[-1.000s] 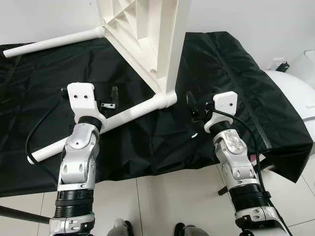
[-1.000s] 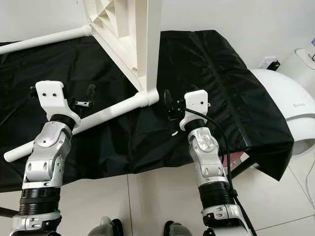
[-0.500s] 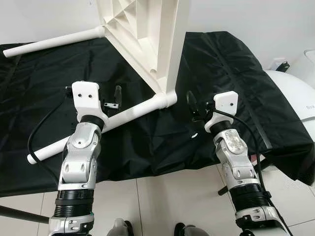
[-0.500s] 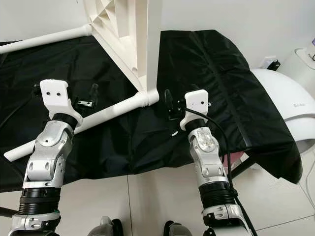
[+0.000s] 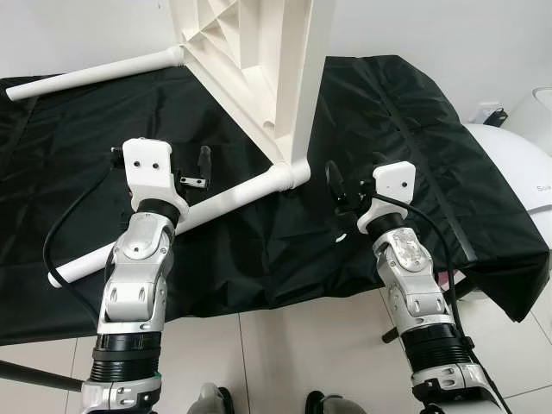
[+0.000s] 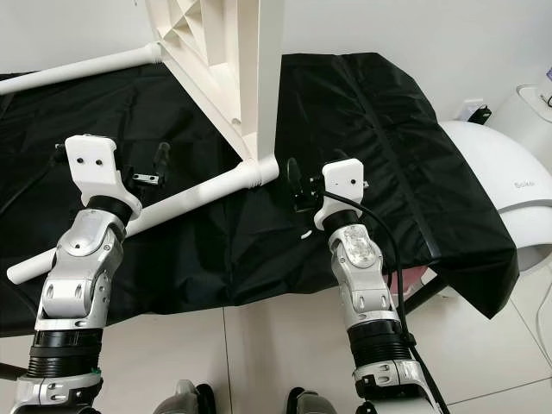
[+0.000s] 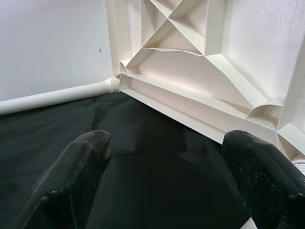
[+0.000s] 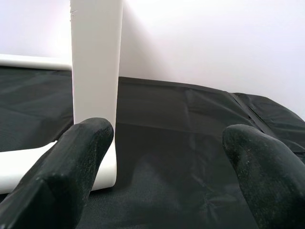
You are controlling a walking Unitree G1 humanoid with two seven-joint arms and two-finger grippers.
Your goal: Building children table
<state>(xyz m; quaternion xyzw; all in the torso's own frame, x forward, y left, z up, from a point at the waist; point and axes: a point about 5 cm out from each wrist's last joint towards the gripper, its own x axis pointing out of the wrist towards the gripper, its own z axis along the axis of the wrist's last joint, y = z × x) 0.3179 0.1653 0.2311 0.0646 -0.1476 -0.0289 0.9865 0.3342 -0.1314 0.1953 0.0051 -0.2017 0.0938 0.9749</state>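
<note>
Both grippers hung empty over the black cloth [image 5: 78,155]: my left gripper [image 5: 191,168] had its fingers spread wide just above the near leg [image 5: 233,197], my right gripper [image 5: 341,191] equally parted beside the socket corner. Beyond them the white tabletop [image 5: 259,60] stood tipped on edge (ribbed underside facing left), the near leg plugged into its low corner, a second leg [image 5: 95,76] running off at the far side against the wall. I judged the slab precariously balanced; a careless nudge from either arm could topple it or wrench the near leg loose.
</note>
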